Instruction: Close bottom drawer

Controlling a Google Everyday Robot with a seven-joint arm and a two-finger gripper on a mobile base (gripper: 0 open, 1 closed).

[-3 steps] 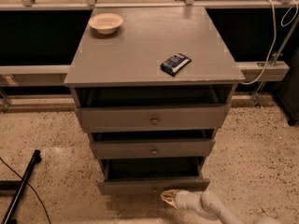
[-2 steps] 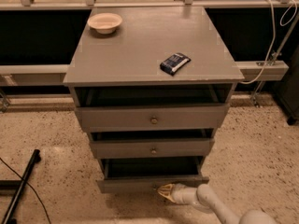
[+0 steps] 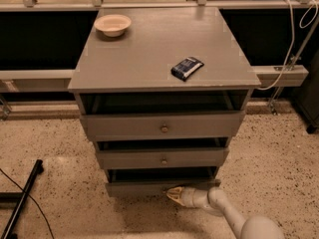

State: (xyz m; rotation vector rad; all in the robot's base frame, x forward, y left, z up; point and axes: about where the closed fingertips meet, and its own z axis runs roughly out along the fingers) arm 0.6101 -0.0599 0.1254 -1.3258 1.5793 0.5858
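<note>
Camera view. Bottom drawer [image 3: 134,187]: grey, flat front, lowest of three under the counter [image 3: 149,54], close to the speckled floor [image 3: 50,138]. It stands partly pulled out, with a dark gap above its front. Middle drawer [image 3: 129,159] and top drawer [image 3: 124,126] are also partly out, each with a small round knob. The gripper [image 3: 172,193] has its tan tip at the bottom drawer's front, near centre. It is shut. No hold seen. On the counter are a pale bowl [image 3: 112,24] and a dark blue packet [image 3: 187,67], its print unreadable.
</note>
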